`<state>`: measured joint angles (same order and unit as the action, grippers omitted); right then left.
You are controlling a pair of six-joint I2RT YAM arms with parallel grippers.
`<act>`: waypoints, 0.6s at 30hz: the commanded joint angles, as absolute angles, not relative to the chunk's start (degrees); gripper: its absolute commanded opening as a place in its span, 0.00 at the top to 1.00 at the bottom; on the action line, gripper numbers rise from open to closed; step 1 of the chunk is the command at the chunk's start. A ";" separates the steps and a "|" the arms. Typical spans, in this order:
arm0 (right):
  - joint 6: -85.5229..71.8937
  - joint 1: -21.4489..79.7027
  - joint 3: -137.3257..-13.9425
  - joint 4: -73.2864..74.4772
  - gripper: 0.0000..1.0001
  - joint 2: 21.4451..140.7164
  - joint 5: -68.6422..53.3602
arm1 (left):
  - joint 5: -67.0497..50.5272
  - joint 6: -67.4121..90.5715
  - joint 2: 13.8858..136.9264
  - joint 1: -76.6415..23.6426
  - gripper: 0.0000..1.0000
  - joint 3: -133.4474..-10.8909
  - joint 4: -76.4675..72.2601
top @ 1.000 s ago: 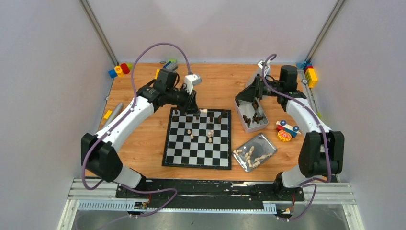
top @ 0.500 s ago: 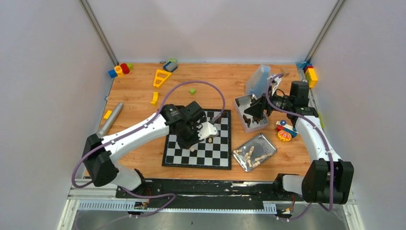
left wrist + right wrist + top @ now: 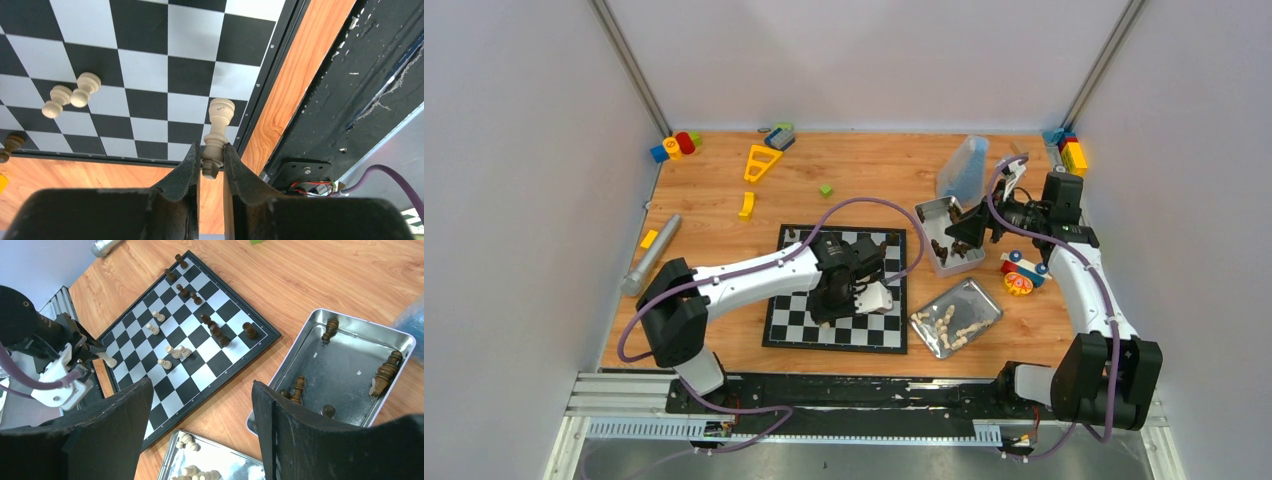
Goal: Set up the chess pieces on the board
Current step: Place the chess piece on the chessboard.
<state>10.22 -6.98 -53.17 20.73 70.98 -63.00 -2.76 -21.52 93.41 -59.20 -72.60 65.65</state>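
Note:
The board (image 3: 884, 330) lies mid-table and also shows in the left wrist view (image 3: 190, 75) and the right wrist view (image 3: 218, 300). My left gripper (image 3: 827, 306) is shut on a cream chess piece (image 3: 218, 127), tilted just above the squares by the board's near edge (image 3: 211, 150). Other cream pieces (image 3: 175, 351) stand or lie mid-board. Dark pieces (image 3: 212, 330) stand along the far rows. My right gripper (image 3: 961, 230) is open and empty (image 3: 200, 385), hovering above the tray of dark pieces (image 3: 941, 213).
A metal tray (image 3: 989, 305) of cream pieces lies right of the board. A clear blue lid (image 3: 964, 165), a toy car (image 3: 1021, 270), a grey cylinder (image 3: 652, 255), a yellow triangle (image 3: 761, 160), a green cube (image 3: 825, 189) and corner blocks surround the board.
My left arm has swung from the board's far edge to its near side, with a cream piece in it. My right arm drew back a little to the right.

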 commanded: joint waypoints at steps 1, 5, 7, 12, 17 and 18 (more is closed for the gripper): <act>12.69 -7.63 -53.26 20.89 0.27 69.85 -64.95 | -1.96 -21.65 95.06 -61.16 0.99 -75.51 65.94; 12.96 -7.73 -53.35 21.10 0.27 70.67 -64.98 | -1.06 -21.18 96.29 -62.37 0.98 -76.26 66.01; 13.07 -7.82 -53.47 21.28 0.27 71.06 -64.95 | -0.62 -21.06 96.85 -63.00 0.98 -76.31 66.05; 13.26 -7.91 -53.51 21.44 0.27 71.61 -64.95 | -0.16 -20.94 97.88 -63.97 0.97 -75.70 65.65; 13.27 -7.95 -53.52 21.61 0.27 72.13 -65.13 | 1.13 -20.77 98.58 -64.60 0.97 -75.86 65.44; 13.35 -7.99 -53.56 21.66 0.27 72.23 -65.17 | 1.27 -20.75 98.67 -64.75 0.97 -75.85 65.47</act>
